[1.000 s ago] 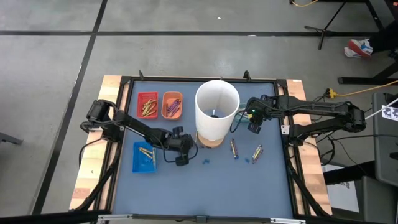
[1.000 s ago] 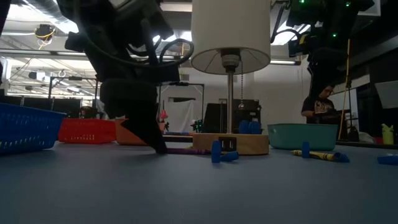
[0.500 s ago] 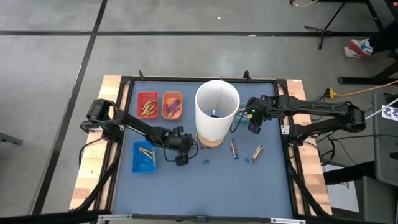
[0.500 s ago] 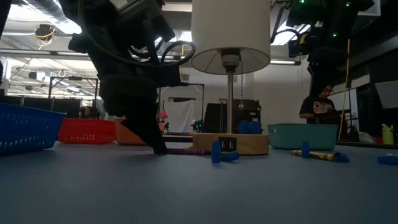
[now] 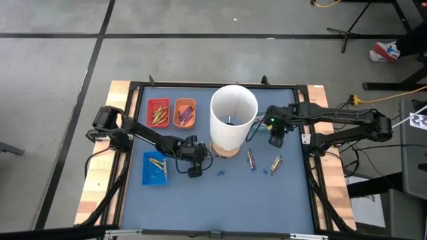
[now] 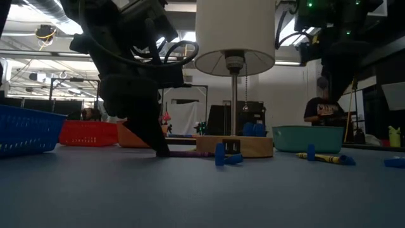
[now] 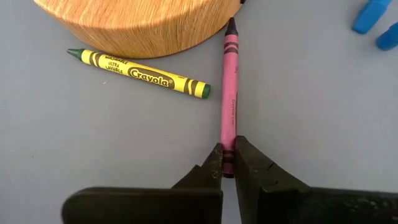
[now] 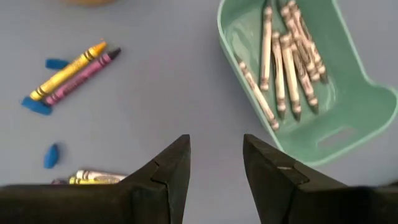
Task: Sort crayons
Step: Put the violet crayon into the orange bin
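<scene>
A purple crayon (image 7: 229, 93) lies flat on the blue-grey table, its tip at the lamp's round wooden base (image 7: 137, 18). My left gripper (image 7: 227, 163) (image 5: 195, 167) is shut on the crayon's blunt end; the high view shows it left of the lamp. A yellow crayon (image 7: 140, 73) lies beside the base. My right gripper (image 8: 216, 163) hangs open above the table at the right (image 5: 277, 139), touching nothing. Below it stands a green tray (image 8: 348, 134) of grey crayons, and a yellow-and-purple crayon pair (image 8: 74, 73) lies on the table. My left gripper pinches the purple crayon's blunt end (image 7: 228, 144) between its two fingertips, one on each side. The fingers slant down from the table's left and lie in line with the crayon. The crayon lies flat on the table, its tip toward the wooden base.
The tall white lamp (image 5: 233, 117) stands mid-table between the arms. Red (image 5: 158, 113) and orange (image 5: 185, 113) trays with crayons sit at the far left, a blue tray (image 5: 155, 169) at the left. Loose crayons (image 5: 251, 159) (image 5: 275, 162) and small blue bits (image 5: 220, 175) lie right of the base.
My left gripper has stayed in place at the purple crayon, which has not moved. My right gripper has tipped a little, its fingers swinging slightly toward the table's near edge.
</scene>
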You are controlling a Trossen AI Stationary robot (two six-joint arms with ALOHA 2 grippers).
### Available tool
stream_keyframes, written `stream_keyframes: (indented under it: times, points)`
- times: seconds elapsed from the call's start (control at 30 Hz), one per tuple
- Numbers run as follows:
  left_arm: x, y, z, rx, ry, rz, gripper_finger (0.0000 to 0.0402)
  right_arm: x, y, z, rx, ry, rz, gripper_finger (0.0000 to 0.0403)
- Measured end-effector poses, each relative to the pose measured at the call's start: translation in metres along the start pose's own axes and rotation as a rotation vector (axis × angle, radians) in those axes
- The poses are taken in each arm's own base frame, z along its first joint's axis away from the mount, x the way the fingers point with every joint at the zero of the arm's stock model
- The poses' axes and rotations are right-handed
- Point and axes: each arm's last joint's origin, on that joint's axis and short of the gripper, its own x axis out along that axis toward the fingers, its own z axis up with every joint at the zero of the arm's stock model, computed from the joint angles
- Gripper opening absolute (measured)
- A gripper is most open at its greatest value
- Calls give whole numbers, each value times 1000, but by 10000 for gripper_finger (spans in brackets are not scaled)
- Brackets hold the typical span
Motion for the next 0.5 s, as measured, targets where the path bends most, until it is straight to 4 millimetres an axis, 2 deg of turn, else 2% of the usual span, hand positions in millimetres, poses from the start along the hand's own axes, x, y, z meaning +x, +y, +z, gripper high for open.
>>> stream_keyframes:
  times: [0.23,0.5]
  points:
    - [-2,-3,0,4,-3,-6,1,0,-1,-5,21,48,-10,147]
    - [-22,-10,4,16,-49,-56,0,0,-1,-5,23,48,-10,147]
